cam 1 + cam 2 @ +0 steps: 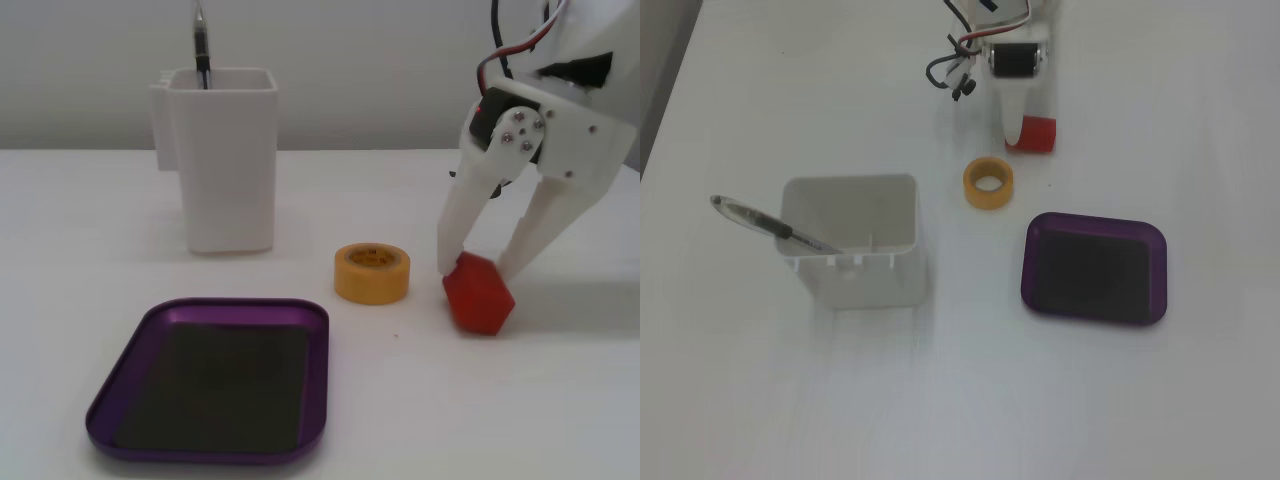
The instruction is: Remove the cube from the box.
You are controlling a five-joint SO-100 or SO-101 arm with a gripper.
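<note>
The red cube (478, 295) is tilted onto an edge to the right of the yellow tape roll, at or just above the white table; whether it rests on the surface I cannot tell. My white gripper (478, 270) reaches down from the upper right and is shut on the cube, one finger on each side. From above, the cube (1039, 135) shows under the gripper (1028, 136), above the tape roll. The purple box (322, 372) lies at the front left with its dark inside empty, well apart from the cube. In the view from above, the box (1028, 272) lies at the middle right.
A yellow tape roll (371, 272) (988, 184) lies between box and cube. A tall white square container (222, 160) (850, 240) holding a pen (201, 45) (770, 225) stands at the back left. The arm's wires (950, 75) hang beside the gripper.
</note>
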